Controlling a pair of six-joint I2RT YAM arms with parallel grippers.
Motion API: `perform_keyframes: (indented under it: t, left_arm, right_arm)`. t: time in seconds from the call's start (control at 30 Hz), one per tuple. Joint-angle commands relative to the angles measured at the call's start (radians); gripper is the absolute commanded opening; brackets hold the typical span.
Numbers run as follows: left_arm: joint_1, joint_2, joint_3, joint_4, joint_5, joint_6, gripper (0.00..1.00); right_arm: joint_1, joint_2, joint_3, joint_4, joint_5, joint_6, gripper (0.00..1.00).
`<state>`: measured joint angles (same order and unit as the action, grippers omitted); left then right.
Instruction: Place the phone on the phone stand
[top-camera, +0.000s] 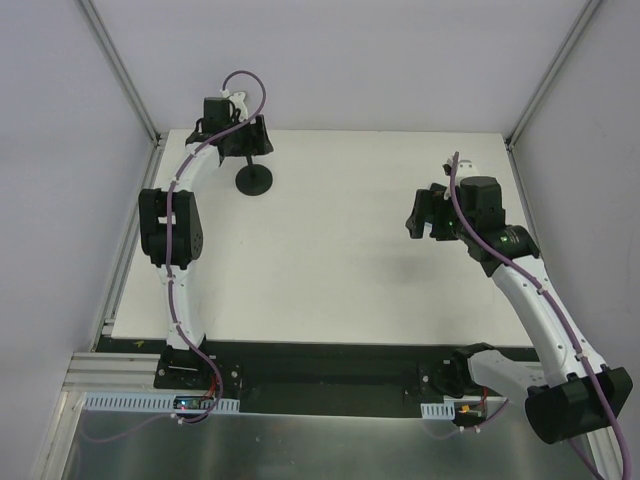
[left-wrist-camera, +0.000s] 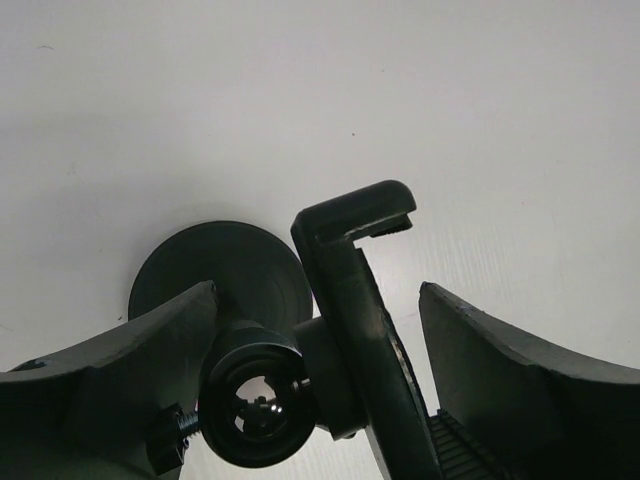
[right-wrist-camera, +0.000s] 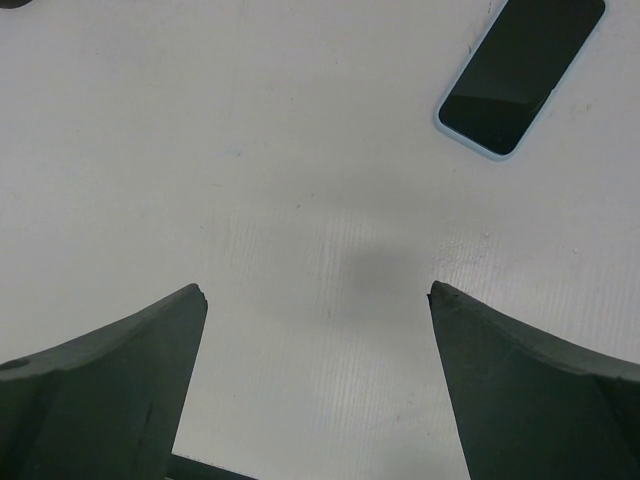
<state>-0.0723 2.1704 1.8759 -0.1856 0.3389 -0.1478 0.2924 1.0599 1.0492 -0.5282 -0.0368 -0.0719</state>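
The phone stand (top-camera: 253, 181) stands at the back left of the table, its black disc base (left-wrist-camera: 215, 265) flat on the surface. Its cradle (left-wrist-camera: 355, 250) and ball joint sit between the fingers of my left gripper (left-wrist-camera: 317, 288), which is open. The left finger is close against the joint's knob, and a gap shows between the cradle and the right finger. The phone (right-wrist-camera: 520, 75), black screen up with a light blue rim, lies flat on the table, ahead and to the right of my open right gripper (right-wrist-camera: 317, 288). In the top view my right gripper (top-camera: 420, 215) hides the phone.
The white table (top-camera: 330, 270) is boxed in by pale walls, with metal posts (top-camera: 120, 70) at the back corners. The stand is near the back left corner. The arm bases sit on a black rail (top-camera: 320, 385) at the near edge.
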Motion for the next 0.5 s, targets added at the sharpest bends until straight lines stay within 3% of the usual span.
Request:
perform_keyframes:
  t: [0.0,0.1,0.17,0.3,0.37,0.47]
  left_arm:
    - [-0.003,-0.046,-0.010,0.011,0.000,0.007,0.71]
    - [-0.021,-0.104,-0.079,0.014,-0.046,0.033,0.61]
    - [-0.029,-0.132,-0.115,0.014,-0.041,0.063,0.42]
    - [-0.029,-0.184,-0.182,0.014,-0.025,0.065,0.19]
    - [-0.029,-0.205,-0.208,0.012,-0.015,0.063,0.00]
    - [-0.030,-0.259,-0.268,0.009,-0.008,0.053,0.00]
  right_arm:
    - [0.005,-0.026,-0.003,0.025,0.011,-0.009,0.96]
    - [0.005,-0.017,-0.009,0.036,0.008,0.001,0.96]
    - [0.004,-0.008,-0.009,0.037,-0.006,0.014,0.96]
    - [0.011,-0.003,-0.012,0.051,-0.026,0.032,0.96]
    - [0.019,-0.005,-0.018,0.054,-0.020,0.041,0.96]
    - [0.036,-0.003,-0.029,0.057,-0.014,0.050,0.96]
